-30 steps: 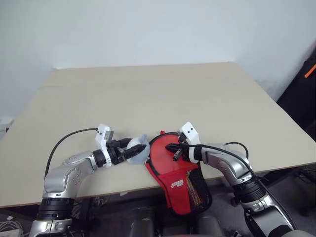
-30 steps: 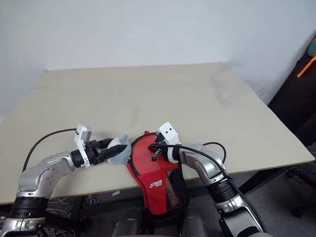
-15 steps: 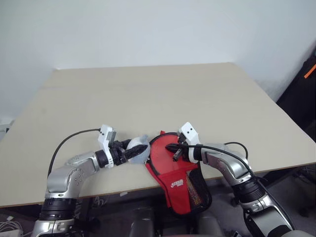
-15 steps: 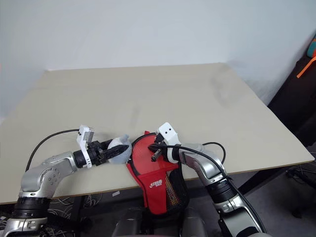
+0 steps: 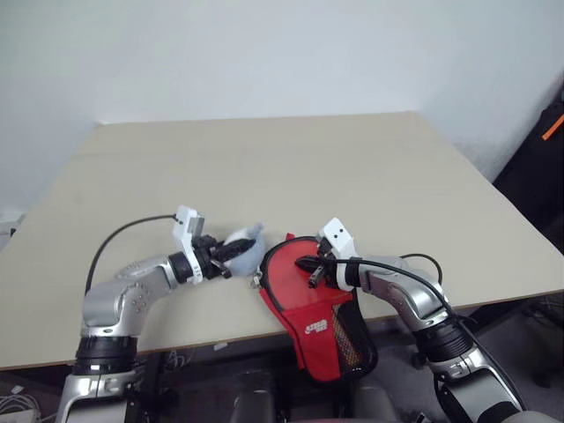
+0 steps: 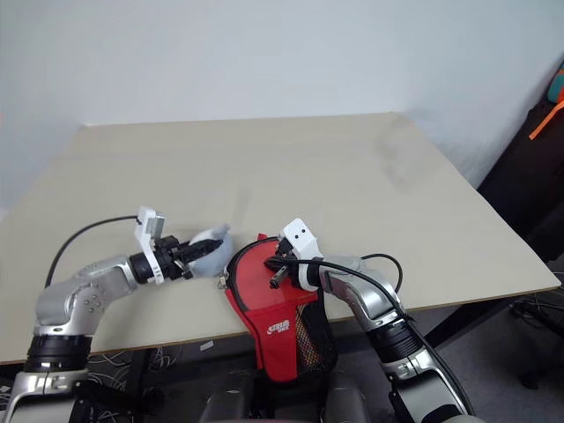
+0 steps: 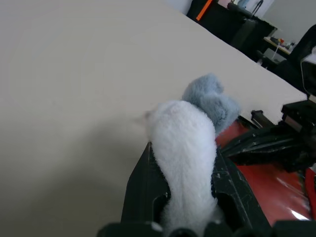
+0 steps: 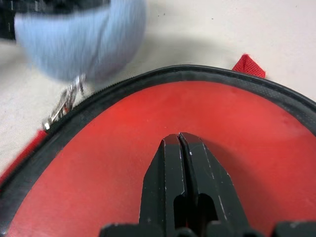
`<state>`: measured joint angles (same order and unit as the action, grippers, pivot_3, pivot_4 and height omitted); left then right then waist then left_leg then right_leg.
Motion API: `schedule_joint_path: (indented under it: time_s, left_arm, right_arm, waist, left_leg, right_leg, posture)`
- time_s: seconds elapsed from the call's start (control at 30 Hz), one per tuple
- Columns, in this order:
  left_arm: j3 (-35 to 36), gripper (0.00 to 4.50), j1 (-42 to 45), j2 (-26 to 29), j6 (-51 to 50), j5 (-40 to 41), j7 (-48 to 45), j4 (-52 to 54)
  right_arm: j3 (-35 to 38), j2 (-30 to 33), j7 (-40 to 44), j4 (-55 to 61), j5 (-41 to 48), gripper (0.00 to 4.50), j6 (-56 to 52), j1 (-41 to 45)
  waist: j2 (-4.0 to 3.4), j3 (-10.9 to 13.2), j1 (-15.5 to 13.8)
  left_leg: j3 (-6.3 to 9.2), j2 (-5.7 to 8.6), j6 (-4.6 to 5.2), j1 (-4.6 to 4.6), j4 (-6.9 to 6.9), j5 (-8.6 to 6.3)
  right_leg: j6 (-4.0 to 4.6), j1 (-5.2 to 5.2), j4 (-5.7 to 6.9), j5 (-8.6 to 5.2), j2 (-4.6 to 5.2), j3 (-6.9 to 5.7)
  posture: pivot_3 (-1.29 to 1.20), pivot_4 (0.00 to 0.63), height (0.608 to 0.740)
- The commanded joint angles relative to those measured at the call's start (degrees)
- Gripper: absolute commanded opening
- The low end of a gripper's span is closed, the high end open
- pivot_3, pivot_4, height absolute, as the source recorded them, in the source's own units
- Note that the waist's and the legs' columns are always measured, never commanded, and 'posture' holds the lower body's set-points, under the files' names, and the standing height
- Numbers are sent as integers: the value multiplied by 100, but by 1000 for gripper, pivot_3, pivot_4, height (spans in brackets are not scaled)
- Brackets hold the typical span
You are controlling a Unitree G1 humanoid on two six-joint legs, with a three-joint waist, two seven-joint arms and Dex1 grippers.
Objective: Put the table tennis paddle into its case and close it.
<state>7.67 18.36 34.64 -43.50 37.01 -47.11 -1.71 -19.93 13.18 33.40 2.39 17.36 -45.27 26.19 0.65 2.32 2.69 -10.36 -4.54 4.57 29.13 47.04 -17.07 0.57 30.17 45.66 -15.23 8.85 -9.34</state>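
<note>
Left gripper (image 7: 183, 163) clamps fluffy pale blue-white pom-pom (image 5: 244, 245) by zip pull (image 8: 63, 104). Right gripper (image 8: 180, 143), fingers pressed together, pins case (image 5: 313, 304) at near table (image 5: 264, 167) edge; paddle hidden inside, we judge. We advise steady pull along zip track, case held flat.

We see a pale beige bench (image 5: 291, 167) against a plain white wall (image 5: 264, 53). A fluffy pale blue-white pompom (image 5: 244, 246) hangs just above the bench near its front edge, a small metal clip (image 8: 63, 102) dangling beneath it. At the far right stands something black (image 5: 538, 167) with an orange mark (image 5: 553, 126).
</note>
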Motion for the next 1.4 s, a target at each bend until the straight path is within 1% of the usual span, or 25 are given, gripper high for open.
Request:
schedule_joint_path:
  time_s: [0.03,0.17,0.43,0.6,0.77,0.93,1.13,1.27,1.4]
  left_arm:
    - [-78,356,358,188,311,-238,-269,-131]
    - [-533,356,532,362,562,-642,-739,-291]
    - [-1244,356,886,335,1019,-1324,-1224,-703]
    - [-1485,356,1178,300,1453,-1764,-1381,-1203]
    - [-1726,356,1586,293,2057,-2337,-1438,-1985]
    - [-1851,356,2028,183,2511,-2669,-1489,-2712]
    - [-1932,356,2539,-105,2898,-2938,-1484,-3433]
    - [-1794,356,2775,-289,2974,-2848,-1595,-3595]
    - [-1686,356,2821,-267,2784,-2623,-1961,-3349]
  right_arm:
    - [-63,2,61,-124,-106,0,-14,13]
    - [-73,0,120,-156,-158,0,12,40]
    - [-83,-2,195,-172,-241,0,62,54]
    - [-80,-59,272,-181,-242,0,205,-3]
    - [-127,-110,295,-247,-283,0,334,-76]
    - [-135,-130,313,-272,-308,0,345,-61]
    - [-125,-106,350,-269,-352,0,351,-47]
    - [-133,-108,358,-273,-373,0,360,-55]
    - [-144,-112,366,-279,-395,0,360,-56]
  waist:
    - [0,0,0]
    - [3,-2,1]
    - [3,-2,2]
    - [4,-2,1]
    - [5,-3,-2]
    - [5,-4,-7]
    - [4,-4,-72]
    - [3,-4,-152]
    - [3,-4,-166]
  left_leg:
    - [0,0,0,0,0,0]
    - [-1,0,0,1,1,0]
    - [-3,-1,0,0,1,0]
    - [-2,-1,0,0,2,0]
    - [-1,-1,0,0,4,0]
    - [3,-1,0,-1,10,0]
    - [12,-2,1,-3,23,0]
    - [15,-2,3,0,33,-1]
    - [31,-4,6,30,56,-3]
  right_leg:
    - [0,0,0,0,0,-1]
    - [0,1,1,0,0,-1]
    - [0,4,1,0,0,3]
    - [0,2,2,0,1,2]
    - [0,1,2,0,1,1]
    - [0,-3,4,0,2,-3]
    - [4,-12,6,3,7,-9]
    - [5,-13,6,4,9,-10]
    - [5,-3,8,5,8,-21]
  posture:
    - [0,0,654]
    - [0,0,654]
    - [0,0,654]
    - [0,0,654]
    - [0,0,654]
    - [0,0,654]
    - [0,0,654]
    - [0,0,654]
    - [0,0,654]
